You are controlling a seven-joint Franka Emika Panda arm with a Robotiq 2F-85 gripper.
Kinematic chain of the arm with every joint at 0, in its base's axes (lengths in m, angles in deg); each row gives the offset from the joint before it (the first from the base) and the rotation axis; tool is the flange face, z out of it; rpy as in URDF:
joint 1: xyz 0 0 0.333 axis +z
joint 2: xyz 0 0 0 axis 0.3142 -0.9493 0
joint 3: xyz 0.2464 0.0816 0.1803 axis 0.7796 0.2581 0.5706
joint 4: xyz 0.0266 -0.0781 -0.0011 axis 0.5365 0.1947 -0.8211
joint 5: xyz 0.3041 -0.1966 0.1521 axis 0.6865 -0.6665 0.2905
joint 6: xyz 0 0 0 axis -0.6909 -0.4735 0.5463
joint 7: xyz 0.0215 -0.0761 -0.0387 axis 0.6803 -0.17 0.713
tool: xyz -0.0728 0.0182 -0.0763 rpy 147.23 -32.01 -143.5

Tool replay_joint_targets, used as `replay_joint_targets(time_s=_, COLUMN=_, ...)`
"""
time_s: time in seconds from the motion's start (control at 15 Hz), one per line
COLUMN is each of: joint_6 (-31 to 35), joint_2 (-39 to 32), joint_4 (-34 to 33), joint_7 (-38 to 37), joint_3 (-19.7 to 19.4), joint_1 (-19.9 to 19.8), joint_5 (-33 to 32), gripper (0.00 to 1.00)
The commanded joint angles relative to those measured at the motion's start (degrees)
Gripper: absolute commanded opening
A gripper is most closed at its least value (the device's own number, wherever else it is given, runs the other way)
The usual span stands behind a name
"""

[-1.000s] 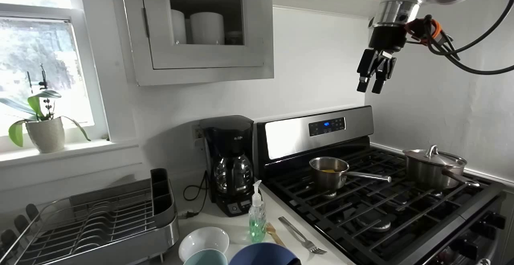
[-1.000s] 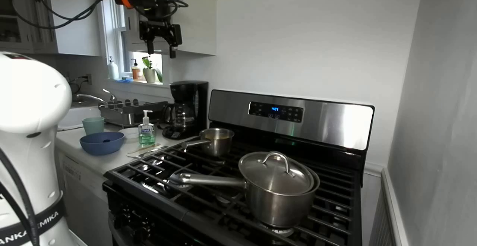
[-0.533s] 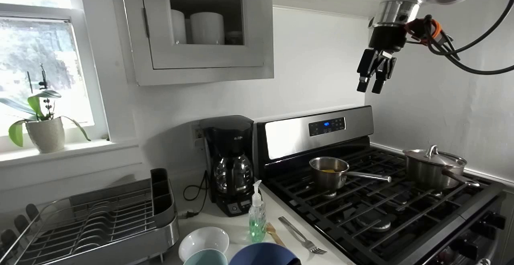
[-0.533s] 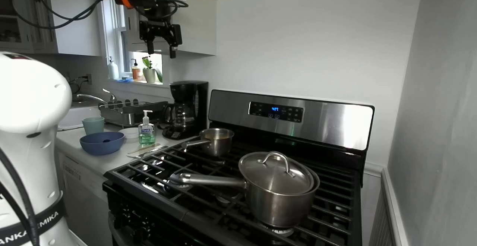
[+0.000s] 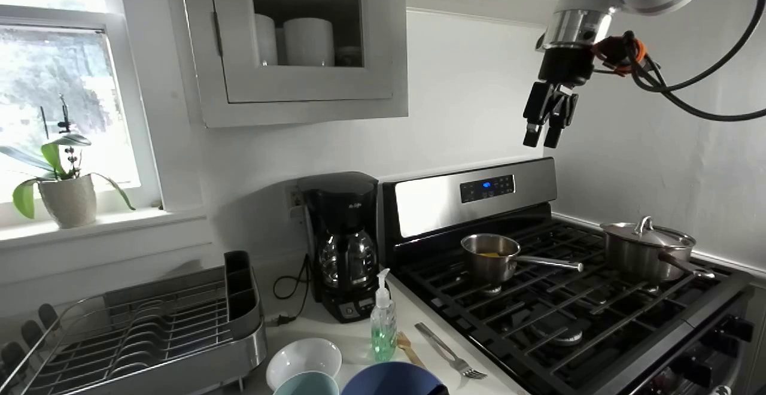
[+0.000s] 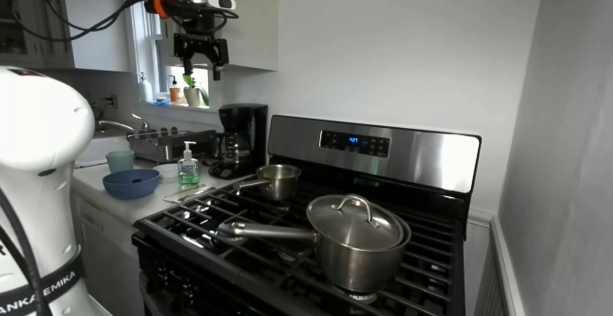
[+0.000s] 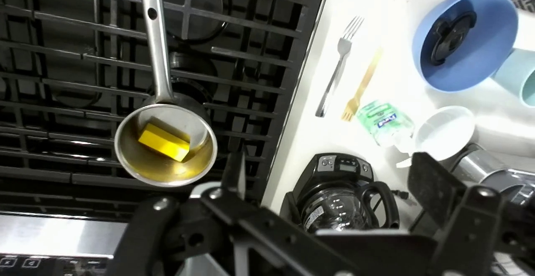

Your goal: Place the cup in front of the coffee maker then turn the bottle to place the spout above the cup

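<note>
Cup [image 6: 119, 161] well apart fr. downwd. gripper [image 6: 202, 73]

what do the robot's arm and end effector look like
A smooth, rounded white arm with a black band lettered "ANKA EMIKA" in white, a silver metallic wrist collar, black cables, an orange strap, and a black, angular, two-fingered end effector.

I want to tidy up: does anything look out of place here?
A bright yellow rectangular block lies inside the open silvery metal saucepan on the black gas stove: odd, since it seems more toy than food.

Smooth, matt, plastic-looking cup [image 6: 120, 162]
</note>
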Motion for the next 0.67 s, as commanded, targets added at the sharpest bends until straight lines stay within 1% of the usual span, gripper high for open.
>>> replay_joint_targets(time_s=0.0, joint_6=1.69, joint_2=-3.95, joint_4=-1.07, joint_7=0.85, joint_3=2.14, joint_1=2.12, joint_5=2.7, gripper=1.0)
replay_joint_targets(time_s=0.4, joint_6=3.79, joint_2=-9.27, joint_4=-2.33, joint_7=-0.62, joint_3=6.15, joint_1=4.59, joint_5=2.87, gripper=1.0)
replay_joint_targets(time_s=0.6, joint_6=5.28, joint_2=-11.39, joint_4=-2.62, joint_7=-1.49, joint_3=7.57, joint_1=5.78, joint_5=4.25, gripper=1.0)
